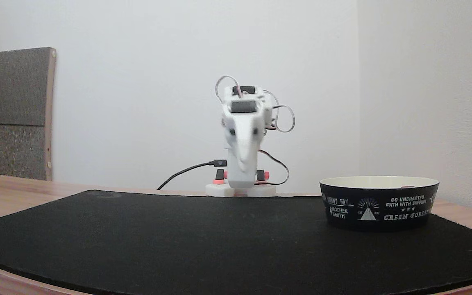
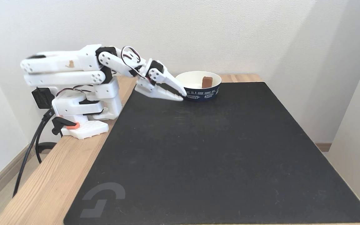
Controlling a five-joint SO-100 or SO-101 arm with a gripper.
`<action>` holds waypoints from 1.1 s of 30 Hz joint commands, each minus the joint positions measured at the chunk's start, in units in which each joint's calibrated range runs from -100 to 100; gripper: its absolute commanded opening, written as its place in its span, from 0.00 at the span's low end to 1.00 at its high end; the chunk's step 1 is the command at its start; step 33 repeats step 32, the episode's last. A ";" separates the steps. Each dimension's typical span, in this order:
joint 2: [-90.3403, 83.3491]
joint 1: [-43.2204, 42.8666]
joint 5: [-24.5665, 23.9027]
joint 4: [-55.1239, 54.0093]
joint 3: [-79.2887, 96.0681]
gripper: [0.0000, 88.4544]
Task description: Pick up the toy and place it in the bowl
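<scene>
The brown toy [image 2: 206, 82] sits inside the bowl [image 2: 209, 93], at the far edge of the black mat [image 2: 217, 150]. The gripper [image 2: 181, 95] hangs just beside the bowl, fingers together, empty.

"GREEN FOREST", "MOTHER EARTH" on bowl [image 1: 379, 203]

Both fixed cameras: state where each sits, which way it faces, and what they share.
One fixed view: low at the mat's far edge, facing the arm head-on; the folded arm with its gripper pointing down shows, and the bowl at right.
Another fixed view: raised, beside the table, looking down across the mat; the whole arm shows at left, gripper shut by the bowl's rim, the toy inside.
Shared: arm, gripper, bowl, mat.
</scene>
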 commanded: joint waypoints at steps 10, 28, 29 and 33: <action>-11.57 -2.02 0.09 15.82 0.49 0.07; -11.41 -1.93 0.24 15.73 0.49 0.07; -11.41 -1.93 0.24 15.73 0.49 0.07; -11.41 -1.93 0.24 15.73 0.49 0.07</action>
